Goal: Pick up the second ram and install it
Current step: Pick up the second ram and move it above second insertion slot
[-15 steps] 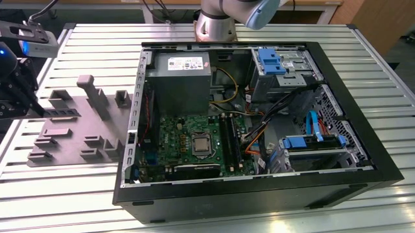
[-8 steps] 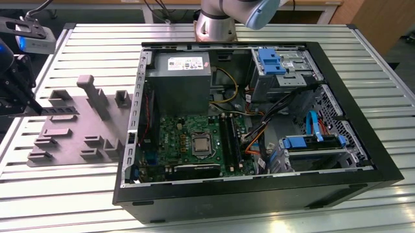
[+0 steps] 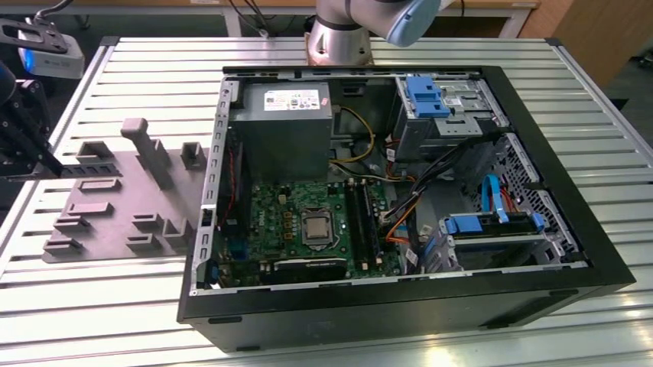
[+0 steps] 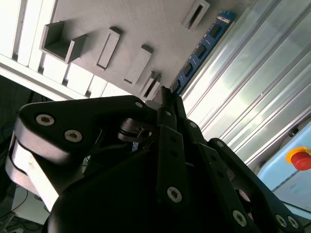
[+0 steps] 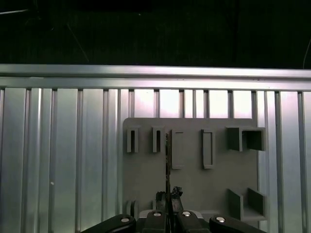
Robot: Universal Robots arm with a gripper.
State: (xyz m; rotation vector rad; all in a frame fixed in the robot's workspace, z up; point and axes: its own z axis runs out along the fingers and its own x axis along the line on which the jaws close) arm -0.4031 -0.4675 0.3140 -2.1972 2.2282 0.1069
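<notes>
The gripper (image 5: 168, 195), closed on the second ram (image 4: 200, 50), holds it at the grey holder plate (image 5: 194, 184); pick-up seems in hand, seating in the computer case (image 3: 408, 306) not yet done.

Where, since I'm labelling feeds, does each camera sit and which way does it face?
Exterior view: high, looking down on the open case and plate; the arm and gripper show.
First wrist view: behind the gripper, looking along the ram at the plate.
Second wrist view: beside the gripper, looking past its links at ram and plate.
Both wrist views share gripper, ram, plate.
</notes>
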